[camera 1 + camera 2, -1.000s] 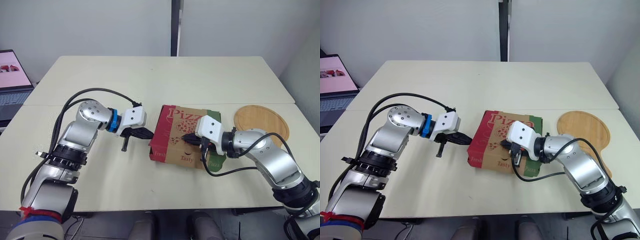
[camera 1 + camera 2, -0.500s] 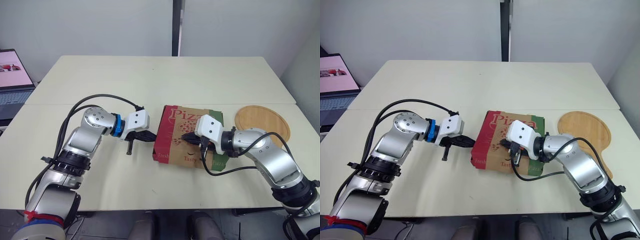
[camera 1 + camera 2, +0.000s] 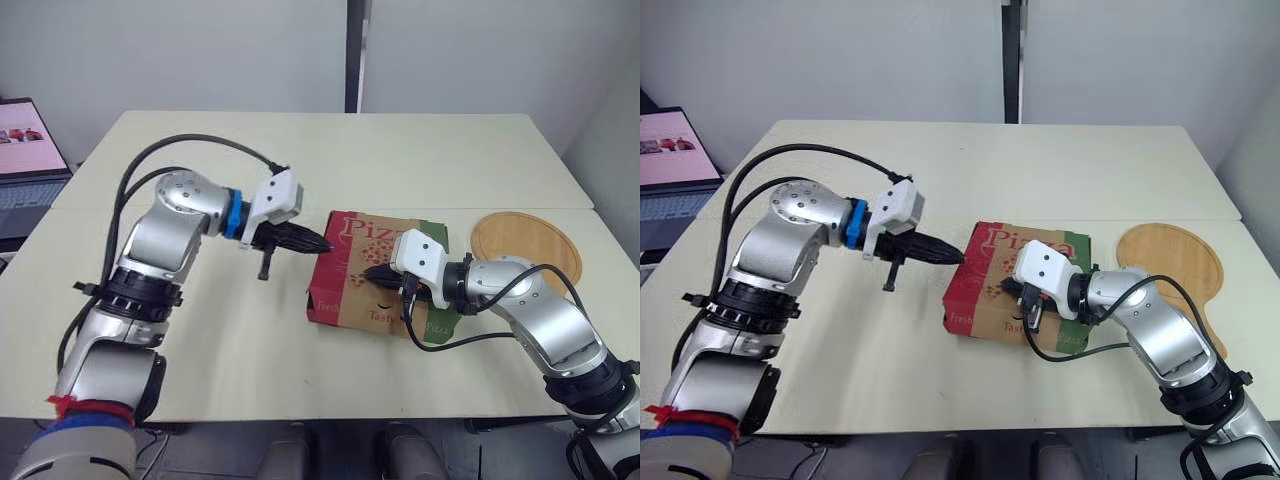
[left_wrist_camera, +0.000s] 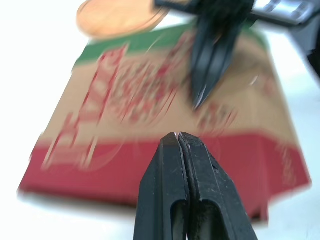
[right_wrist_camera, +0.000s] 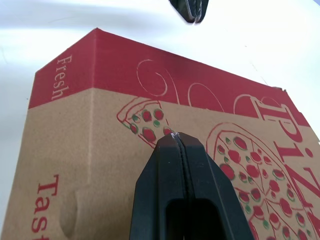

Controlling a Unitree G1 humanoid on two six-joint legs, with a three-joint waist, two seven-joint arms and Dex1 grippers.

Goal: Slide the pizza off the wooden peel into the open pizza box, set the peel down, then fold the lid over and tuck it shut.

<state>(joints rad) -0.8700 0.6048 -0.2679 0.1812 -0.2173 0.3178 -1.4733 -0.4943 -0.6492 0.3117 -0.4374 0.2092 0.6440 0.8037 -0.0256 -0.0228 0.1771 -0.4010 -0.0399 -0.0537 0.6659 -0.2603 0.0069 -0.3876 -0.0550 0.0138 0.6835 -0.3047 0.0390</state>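
From the head camera, the box (image 3: 327,298) sits on the table (image 3: 400,160) near the middle, with its lid (image 3: 362,247) folded down flat over it and the printed top facing up. The round peel (image 3: 525,245) lies flat on the table just beside the box, on the robot's right. The left gripper (image 3: 322,243) reaches in from the left, its fingers pressed together on nothing, with the tips at the lid's left edge near the far corner; whether they touch the cardboard cannot be told. The right gripper (image 3: 372,272) comes in from the right over the lid, fingers also closed and empty, with the tips low over the print at the lid's middle. A laptop (image 3: 25,150) with a pink screen stands off the table's far left. In the left wrist view, the left gripper (image 4: 178,135) shows both fingers tight against each other with no gap, pointing over the red stripe on top of the lid (image 4: 150,165). Beyond that the lid (image 4: 145,85) slopes away, the right gripper (image 4: 200,100) points down at it with fingers together, and the peel (image 4: 120,12) lies past the far edge. In the right wrist view, the right gripper (image 5: 176,135) is closed on nothing, its tips just over the lid (image 5: 100,150) by the pizza drawing. The closed tips of the left gripper (image 5: 190,15) hang beyond the red edge.
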